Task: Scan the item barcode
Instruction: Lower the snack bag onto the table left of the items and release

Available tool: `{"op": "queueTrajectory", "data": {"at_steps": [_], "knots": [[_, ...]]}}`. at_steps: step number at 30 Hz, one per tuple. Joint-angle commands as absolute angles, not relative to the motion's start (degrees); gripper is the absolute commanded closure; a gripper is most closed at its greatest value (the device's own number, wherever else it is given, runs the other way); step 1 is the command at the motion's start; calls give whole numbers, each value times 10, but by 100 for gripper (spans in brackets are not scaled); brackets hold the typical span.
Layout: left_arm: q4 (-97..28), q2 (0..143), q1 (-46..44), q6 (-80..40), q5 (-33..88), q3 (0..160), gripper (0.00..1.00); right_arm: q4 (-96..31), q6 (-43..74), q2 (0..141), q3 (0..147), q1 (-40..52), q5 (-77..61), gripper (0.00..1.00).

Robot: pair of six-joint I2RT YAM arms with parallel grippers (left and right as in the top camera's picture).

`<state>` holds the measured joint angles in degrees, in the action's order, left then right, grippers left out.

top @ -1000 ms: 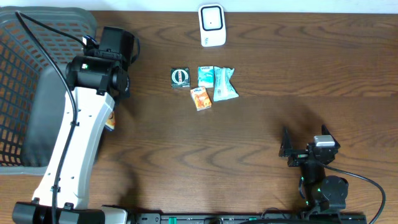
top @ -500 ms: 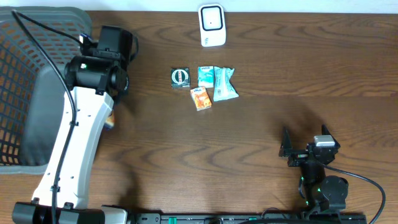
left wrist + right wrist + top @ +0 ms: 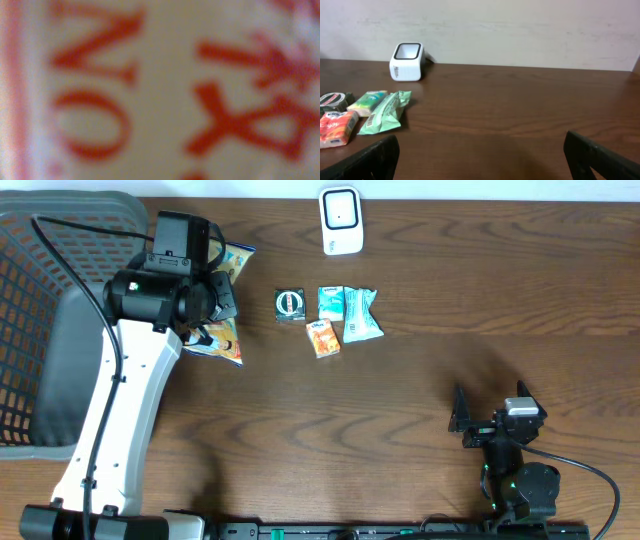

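A crinkly snack bag (image 3: 222, 343), blue, yellow and orange, hangs above the table just right of the basket, with my left gripper (image 3: 222, 298) shut on it. The bag's pale surface with red letters (image 3: 160, 90) fills the left wrist view in a blur and hides the fingers there. The white barcode scanner (image 3: 340, 220) stands at the table's back edge, right of the bag; it also shows at the upper left of the right wrist view (image 3: 406, 61). My right gripper (image 3: 490, 408) rests open near the front right, nothing between its fingers (image 3: 375, 160).
A dark mesh basket (image 3: 40, 300) takes up the left end of the table. A dark pack with a round label (image 3: 290, 303), two teal packets (image 3: 331, 302) (image 3: 362, 315) and a small orange pack (image 3: 322, 338) lie together in front of the scanner.
My left arm has swung right from the basket side, bringing the snack bag out into view over the table edge near the basket. The right arm has not moved.
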<state>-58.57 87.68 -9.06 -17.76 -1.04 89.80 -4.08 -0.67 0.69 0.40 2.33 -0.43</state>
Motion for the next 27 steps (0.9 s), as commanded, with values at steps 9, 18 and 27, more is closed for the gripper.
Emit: {"op": "queueTrajectory", "data": {"at_steps": [9, 18, 27], "knots": [[-608, 998, -126, -271, 9, 888, 75, -43, -3, 4, 3, 27, -4, 1], [-591, 1038, -165, -271, 9, 888, 65, -43, -3, 4, 3, 27, -4, 1], [-597, 1028, -165, -209, -99, 908, 45, -43, -3, 4, 3, 27, -4, 1]]}}
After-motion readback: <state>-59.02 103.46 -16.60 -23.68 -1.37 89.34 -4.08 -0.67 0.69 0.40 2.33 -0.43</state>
